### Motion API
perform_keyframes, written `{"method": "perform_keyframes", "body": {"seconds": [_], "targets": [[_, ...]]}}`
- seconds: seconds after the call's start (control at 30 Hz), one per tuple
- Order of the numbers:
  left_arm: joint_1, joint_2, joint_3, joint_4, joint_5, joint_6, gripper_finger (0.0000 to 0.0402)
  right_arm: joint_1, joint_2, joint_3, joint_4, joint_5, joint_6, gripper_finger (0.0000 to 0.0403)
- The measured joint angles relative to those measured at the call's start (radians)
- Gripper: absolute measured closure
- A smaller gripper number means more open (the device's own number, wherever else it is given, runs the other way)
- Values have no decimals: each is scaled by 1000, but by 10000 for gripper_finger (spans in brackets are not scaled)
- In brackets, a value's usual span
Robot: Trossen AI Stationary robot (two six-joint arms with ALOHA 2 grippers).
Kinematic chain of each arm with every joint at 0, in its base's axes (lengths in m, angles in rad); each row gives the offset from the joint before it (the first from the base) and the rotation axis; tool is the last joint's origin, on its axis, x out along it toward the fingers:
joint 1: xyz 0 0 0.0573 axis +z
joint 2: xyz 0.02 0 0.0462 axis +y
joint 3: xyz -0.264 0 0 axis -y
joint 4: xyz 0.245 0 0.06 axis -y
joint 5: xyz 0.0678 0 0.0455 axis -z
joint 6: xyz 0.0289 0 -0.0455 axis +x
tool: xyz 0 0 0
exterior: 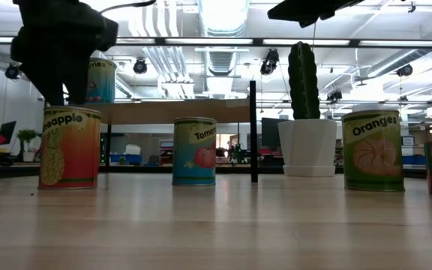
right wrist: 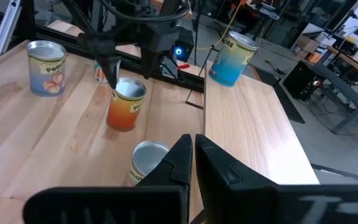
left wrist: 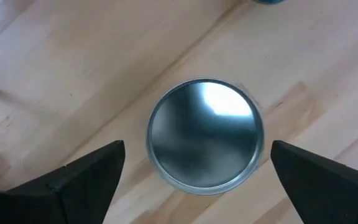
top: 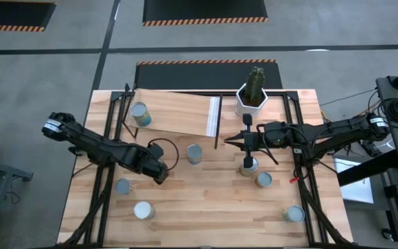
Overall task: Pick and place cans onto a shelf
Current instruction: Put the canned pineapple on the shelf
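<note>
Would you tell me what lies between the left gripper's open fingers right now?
A can's silver top, seen in the left wrist view; the left gripper is not touching it.

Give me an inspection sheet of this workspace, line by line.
Surface: wood-plank table, no spills seen.
Job's things: one can on the shelf; six cans showing on the table from above, plus a pineapple can under the left gripper.
Clutter: potted cactus.
Grippers: left gripper open, astride the pineapple can; right gripper shut, empty, mid-table.
Cables: black loop by the left gripper.
Surroundings: striped floor mats.
</note>
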Motion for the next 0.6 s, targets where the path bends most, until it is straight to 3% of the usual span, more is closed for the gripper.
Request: {"method": "perform_keyframes", "body": {"seconds": [0.6], "targets": [[0,0,-61,113,-3,-12,26,0,0,0,-1,0,-1,394]]}}
